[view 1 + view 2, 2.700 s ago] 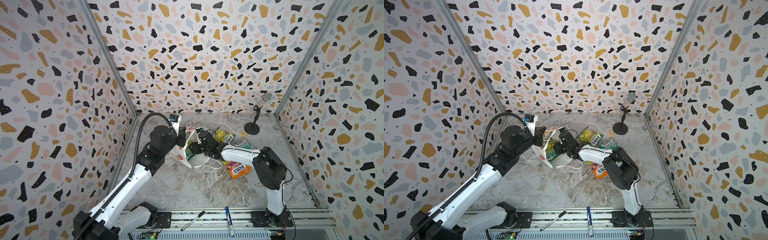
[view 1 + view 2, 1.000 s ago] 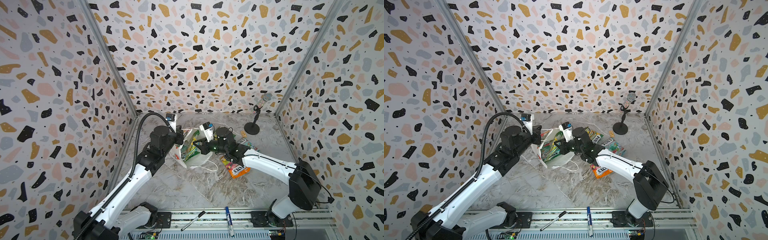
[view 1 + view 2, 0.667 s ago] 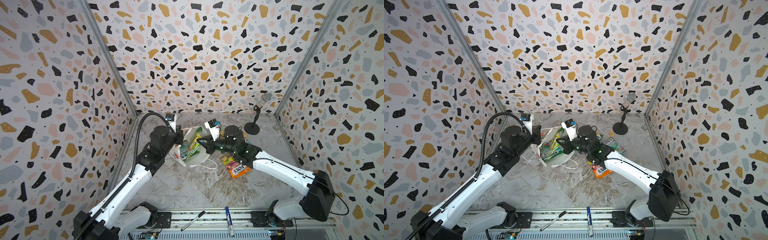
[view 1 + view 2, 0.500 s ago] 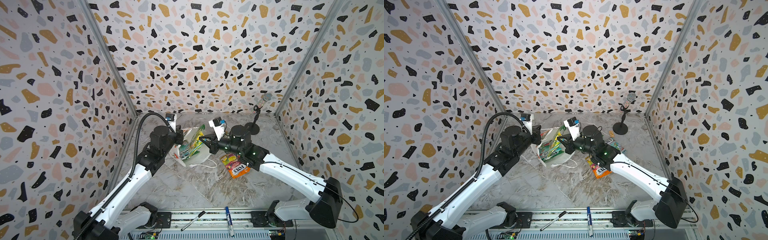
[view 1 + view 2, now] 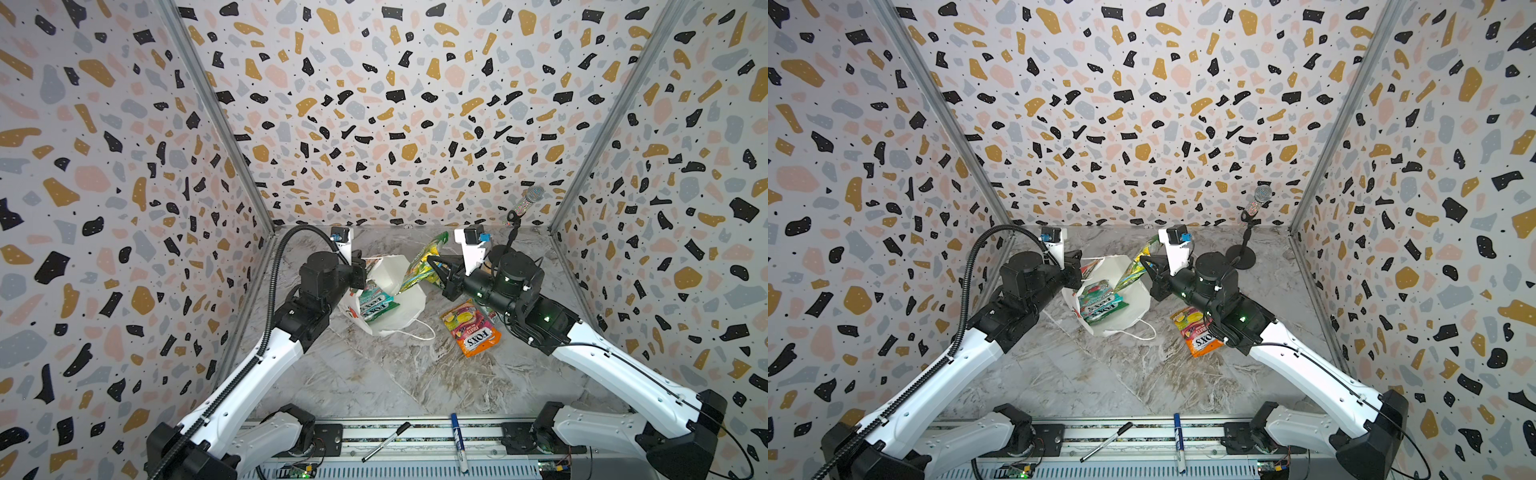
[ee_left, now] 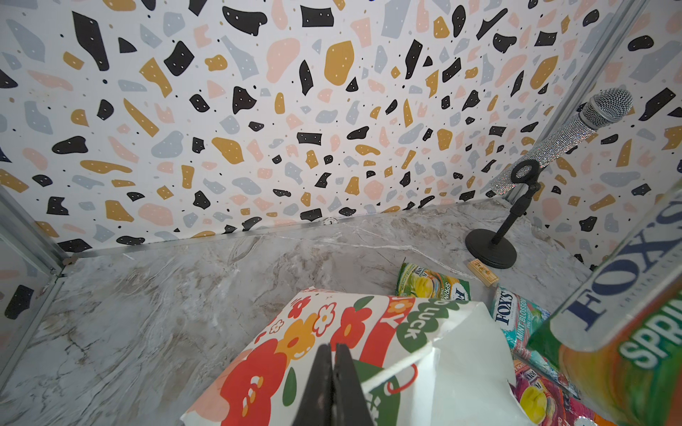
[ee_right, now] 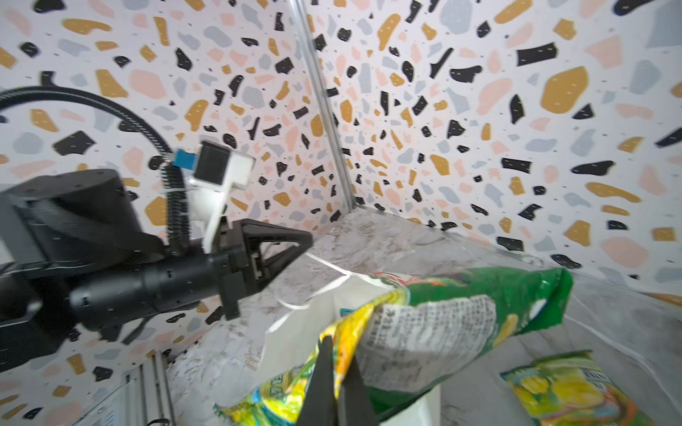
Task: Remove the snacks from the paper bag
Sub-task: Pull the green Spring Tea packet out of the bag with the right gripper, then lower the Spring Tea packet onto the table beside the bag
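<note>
Part of orange-pink packet (image 5: 471,332) behind right pincer (image 7: 334,346) lies under the arm (image 5: 540,320). Pincer clamps green-yellow packet (image 7: 424,332), long axis tilted, upper end beyond it. Left pincer (image 6: 332,350) clamps paper bag (image 5: 399,318).

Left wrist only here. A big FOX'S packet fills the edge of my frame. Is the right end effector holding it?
Observer: Yes. The right end effector is shut on the green-yellow packet, which is held tilted over the bag mouth.
Operator: Bag empty?
Observer: No. In both top views a teal packet lies inside the paper bag.
Operator: Anything by the arm bases?
Observer: A black pen and a blue marker lie on the front rail.
</note>
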